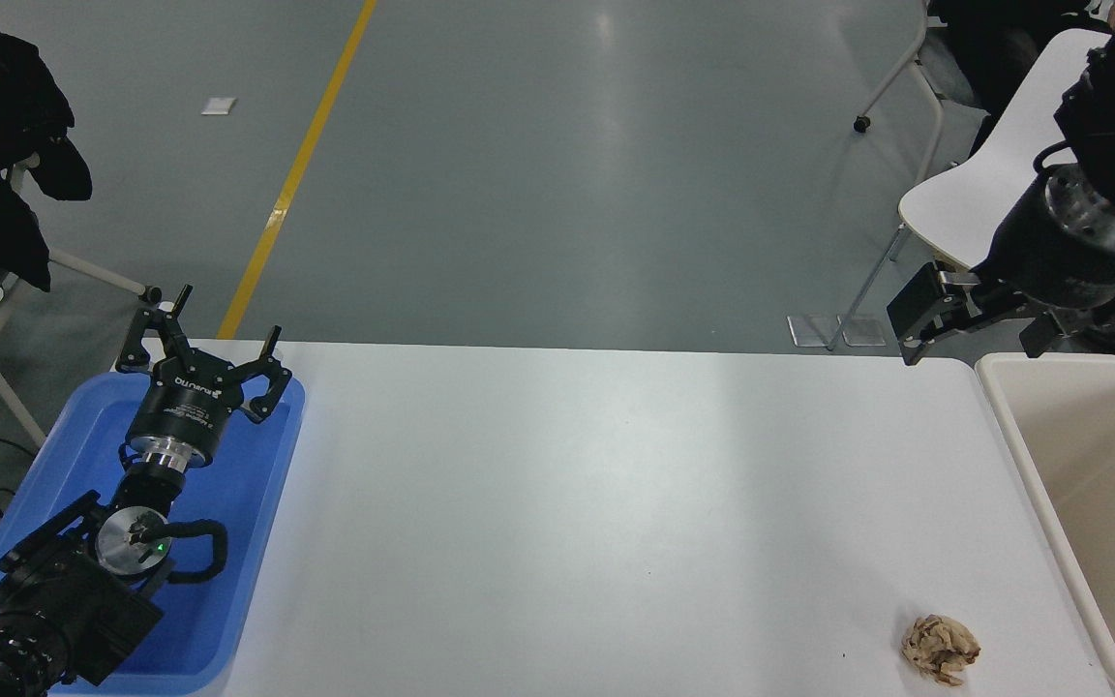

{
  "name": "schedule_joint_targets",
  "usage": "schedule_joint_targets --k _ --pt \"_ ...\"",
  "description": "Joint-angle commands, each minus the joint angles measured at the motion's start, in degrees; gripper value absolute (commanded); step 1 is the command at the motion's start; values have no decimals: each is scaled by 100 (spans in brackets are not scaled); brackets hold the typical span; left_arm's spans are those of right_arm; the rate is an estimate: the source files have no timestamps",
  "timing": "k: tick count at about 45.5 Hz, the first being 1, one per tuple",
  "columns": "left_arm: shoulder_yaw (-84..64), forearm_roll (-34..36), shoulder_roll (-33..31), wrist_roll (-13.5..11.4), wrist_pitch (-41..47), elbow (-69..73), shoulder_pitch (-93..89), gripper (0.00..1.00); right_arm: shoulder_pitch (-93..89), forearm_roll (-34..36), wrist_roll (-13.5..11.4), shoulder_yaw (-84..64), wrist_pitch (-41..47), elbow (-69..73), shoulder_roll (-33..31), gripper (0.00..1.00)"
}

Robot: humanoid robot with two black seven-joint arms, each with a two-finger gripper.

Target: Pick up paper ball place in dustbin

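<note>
The tan-brown paper ball lies on the white table near its front right, just left of the dustbin. The cream-beige dustbin stands at the table's right edge, partly cut off by the picture. My right gripper hangs raised at the upper right, above the table's far right corner and the bin's far rim. It is open and empty, far from the ball. My left gripper is parked at the lower left over the blue tray, open and empty.
A shallow blue tray sits at the table's left end under the left arm. Beyond the table there is grey floor with a yellow line, white chairs at right, and a seated person's dark clothing at the upper left.
</note>
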Motion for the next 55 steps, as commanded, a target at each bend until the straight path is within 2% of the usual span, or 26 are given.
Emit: schedule_joint_targets --k 1,55 --pt "9 -1 -3 -23 7 -2 -1 100 -17 0 0 -1 0 -2 -15 100" --pt "0 -1 6 -6 -2 -2 8 100 -9 26 9 122 0 -2 -41 100"
